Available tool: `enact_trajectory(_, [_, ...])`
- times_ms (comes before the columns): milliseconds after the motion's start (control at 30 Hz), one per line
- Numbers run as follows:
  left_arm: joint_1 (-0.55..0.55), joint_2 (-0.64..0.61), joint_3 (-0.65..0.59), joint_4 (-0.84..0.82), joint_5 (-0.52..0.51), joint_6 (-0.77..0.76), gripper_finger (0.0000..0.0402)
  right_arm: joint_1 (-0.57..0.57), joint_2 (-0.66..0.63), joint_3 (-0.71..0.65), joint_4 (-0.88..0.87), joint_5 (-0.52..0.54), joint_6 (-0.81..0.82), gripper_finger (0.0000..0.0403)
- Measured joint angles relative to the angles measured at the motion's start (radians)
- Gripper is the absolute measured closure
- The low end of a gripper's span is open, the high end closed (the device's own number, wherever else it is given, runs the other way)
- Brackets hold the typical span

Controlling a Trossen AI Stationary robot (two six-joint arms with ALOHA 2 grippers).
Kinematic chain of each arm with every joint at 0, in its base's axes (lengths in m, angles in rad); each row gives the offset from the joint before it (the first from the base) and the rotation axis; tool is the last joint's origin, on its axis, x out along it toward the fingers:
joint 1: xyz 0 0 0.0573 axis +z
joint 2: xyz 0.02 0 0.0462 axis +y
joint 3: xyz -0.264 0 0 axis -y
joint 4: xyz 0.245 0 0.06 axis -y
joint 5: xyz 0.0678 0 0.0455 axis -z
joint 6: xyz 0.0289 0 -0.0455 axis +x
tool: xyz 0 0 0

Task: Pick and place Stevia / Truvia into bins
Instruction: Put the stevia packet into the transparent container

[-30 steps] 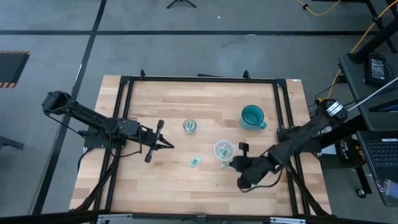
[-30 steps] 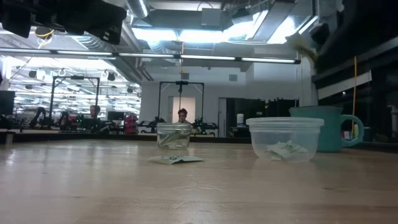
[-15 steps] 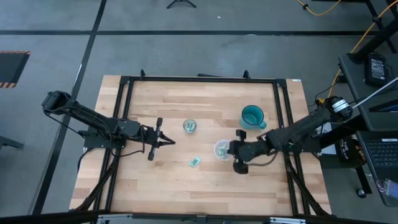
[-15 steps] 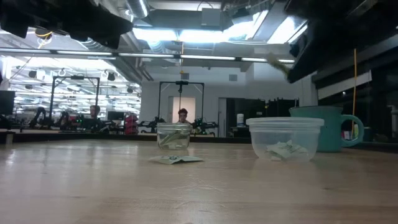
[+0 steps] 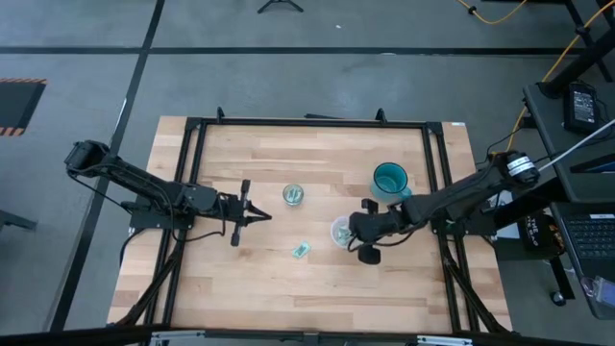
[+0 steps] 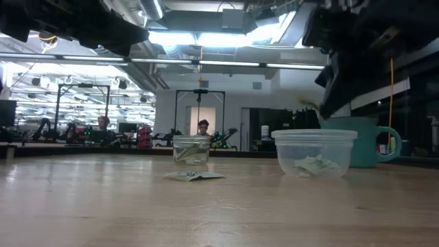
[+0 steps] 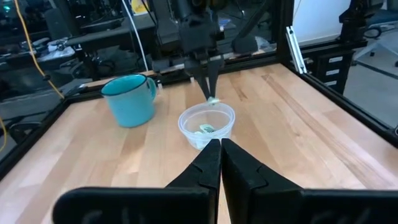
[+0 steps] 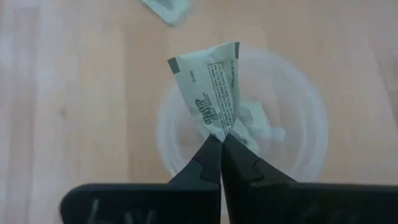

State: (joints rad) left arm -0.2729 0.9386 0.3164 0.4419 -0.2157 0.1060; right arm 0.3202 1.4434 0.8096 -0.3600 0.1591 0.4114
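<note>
Truvia packet point(image 8: 210, 93) pinched over plastic cup point(image 8: 298, 130)

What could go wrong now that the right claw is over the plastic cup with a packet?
The right claw pinches the lower middle of the packet, which stands narrow above the plastic cup; on release it should drop in. The cup looks light, so a low claw could nudge it toward the teal mug. One packet on the table lies between both arms; the left claw waits nearby, so reaches could cross.
</note>
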Motion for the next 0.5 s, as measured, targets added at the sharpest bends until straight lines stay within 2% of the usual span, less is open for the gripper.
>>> enact_trajectory(500, [0.0, 0.0, 0.0, -0.001, 0.0, -0.015, 0.0395, -0.01, 0.182, 0.165, -0.215, 0.004, 0.027, 0.0402])
